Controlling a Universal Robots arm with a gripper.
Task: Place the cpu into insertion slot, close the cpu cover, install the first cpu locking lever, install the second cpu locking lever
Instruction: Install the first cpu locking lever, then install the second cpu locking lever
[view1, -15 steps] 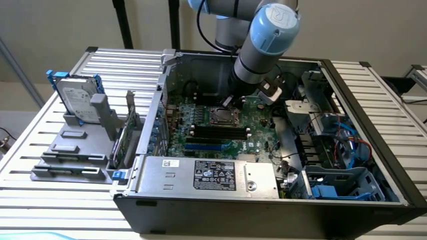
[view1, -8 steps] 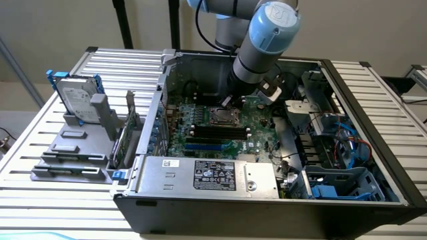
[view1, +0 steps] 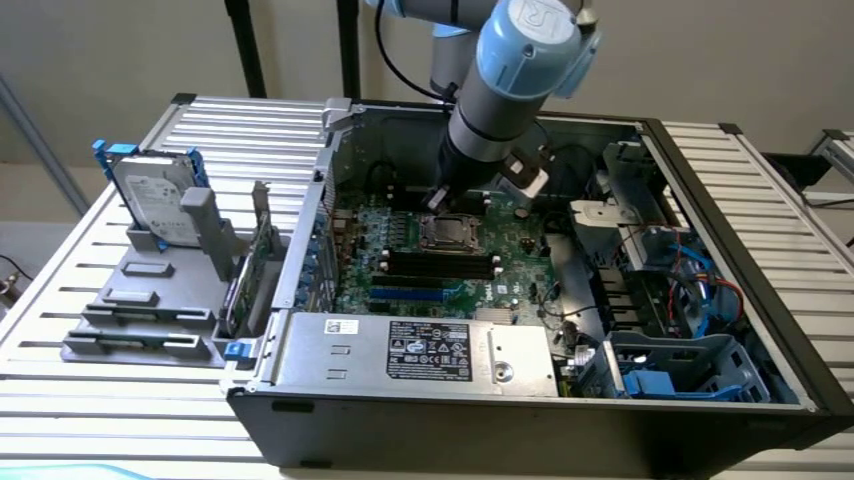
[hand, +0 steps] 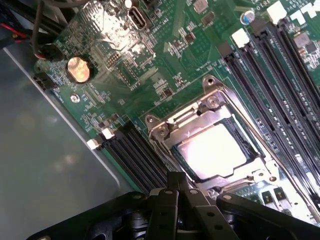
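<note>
Closed gripper (hand: 179, 187) at insertion slot (hand: 212, 145), cpu (hand: 212, 150) under cpu cover (hand: 175, 131)

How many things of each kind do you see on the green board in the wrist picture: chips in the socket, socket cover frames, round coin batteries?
cpu: 1
cpu cover: 1
coin battery: 1
Total: 3

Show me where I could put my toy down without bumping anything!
Free: the ribbed grey metal tabletop at the exterior view's right, beside the open black computer case. Crowded: inside the case, around the silvery square socket, and by the grey hard drive.
</note>
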